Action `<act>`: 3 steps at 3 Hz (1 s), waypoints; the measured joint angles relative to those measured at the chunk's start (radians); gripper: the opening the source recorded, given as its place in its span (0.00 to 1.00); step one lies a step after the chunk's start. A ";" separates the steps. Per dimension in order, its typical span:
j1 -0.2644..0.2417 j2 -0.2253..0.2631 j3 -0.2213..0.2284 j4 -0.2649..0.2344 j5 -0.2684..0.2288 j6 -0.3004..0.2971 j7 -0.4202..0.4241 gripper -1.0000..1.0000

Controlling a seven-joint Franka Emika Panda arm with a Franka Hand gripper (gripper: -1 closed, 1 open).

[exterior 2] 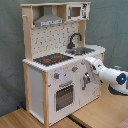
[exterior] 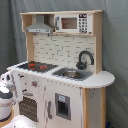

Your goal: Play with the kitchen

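You are working against the kitchen, which stands upright, its tall axis vertical, filling the middle of both exterior views; in the second exterior view its front panel faces the camera and slightly toward the second exterior view's right, where your arm reaches in. The gripper sits out in front of that panel, with a gap between them, below the counter edge and just to the side of the oven door, at about the height of the small knobs. So the panel lies directly ahead of the fingers, and any knob or handle you want is a short reach forward and a sideways shift along the front, toward the second exterior view's left for the oven door. I judge the coming move to turn on that: staying clear of the panel while rising in front of it toward counter height, not pushing in. In the first exterior view the arm shows only at the left edge, beside the cabinet's side near the stovetop. The fingers are spread and do not grip a handle; they look to be short of the surface. The sink and faucet lie above, well clear of the arm.
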 joint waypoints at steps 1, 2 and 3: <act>0.023 -0.005 -0.085 0.030 -0.001 -0.051 -0.041 1.00; 0.023 -0.005 -0.146 0.073 -0.001 -0.109 -0.085 1.00; 0.023 -0.008 -0.204 0.113 -0.002 -0.184 -0.128 1.00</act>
